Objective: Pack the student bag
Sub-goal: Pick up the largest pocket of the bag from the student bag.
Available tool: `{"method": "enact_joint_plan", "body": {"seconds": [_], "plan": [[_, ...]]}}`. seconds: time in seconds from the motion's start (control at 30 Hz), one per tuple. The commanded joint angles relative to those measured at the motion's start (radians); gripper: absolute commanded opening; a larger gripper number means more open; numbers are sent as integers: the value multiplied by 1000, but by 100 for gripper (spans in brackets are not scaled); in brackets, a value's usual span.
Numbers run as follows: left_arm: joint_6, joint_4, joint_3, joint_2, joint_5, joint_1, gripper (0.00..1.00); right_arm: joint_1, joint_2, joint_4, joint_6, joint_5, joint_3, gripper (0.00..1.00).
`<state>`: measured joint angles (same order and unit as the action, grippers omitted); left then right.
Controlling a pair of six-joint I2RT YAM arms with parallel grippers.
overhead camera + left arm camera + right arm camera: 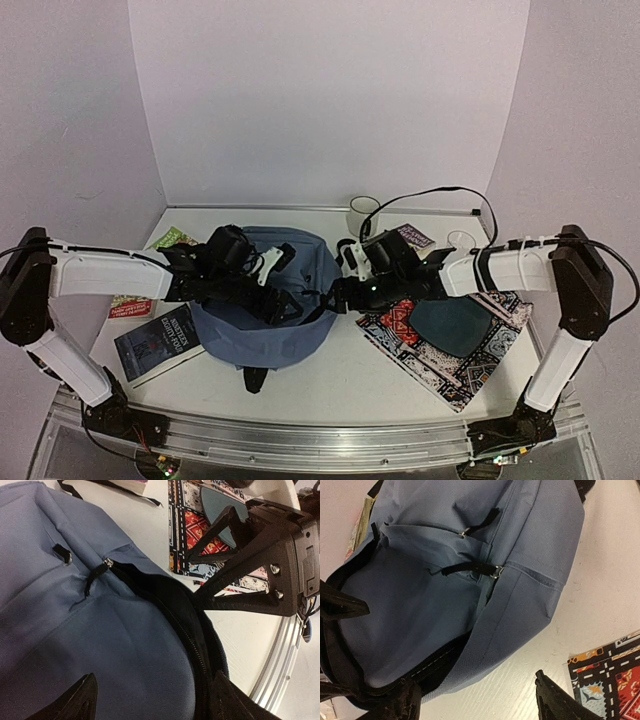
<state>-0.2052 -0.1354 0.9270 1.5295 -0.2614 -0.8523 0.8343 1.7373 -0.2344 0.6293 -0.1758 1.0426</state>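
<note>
From overhead we see the student bag (262,318) lying mid-table, between a dark-covered book (158,343) on its left and a patterned mat (450,345) on its right. Only the wrist views show its unzipped mouth (167,597) and the dark lining inside; what it contains we cannot tell. The left gripper (154,682) and the right gripper (475,685) both stand spread wide at that mouth, gripping nothing.

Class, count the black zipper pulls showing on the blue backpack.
2. On the student bag's front panel: the upper zipper pull, and the lower zipper pull just below it. Others may be hidden by the arms.
</note>
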Motion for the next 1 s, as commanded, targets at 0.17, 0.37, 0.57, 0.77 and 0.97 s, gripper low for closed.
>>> {"method": "enact_joint_plan", "body": {"seconds": [0.17,0.37,0.57,0.77,0.97], "plan": [[34,-49,65,35,-106,-24,83,27,45,-100,124,-33,-12,77],[32,-67,80,104,-86,-39,83,44,53,-99,135,9,-42,73],[44,-93,120,165,-28,-48,83,66,70,-87,132,28,-62,68],[24,-110,142,190,139,-51,67,81,86,-82,134,55,-83,61],[57,-132,177,156,314,-48,24,86,92,-70,135,83,-108,54]]}}
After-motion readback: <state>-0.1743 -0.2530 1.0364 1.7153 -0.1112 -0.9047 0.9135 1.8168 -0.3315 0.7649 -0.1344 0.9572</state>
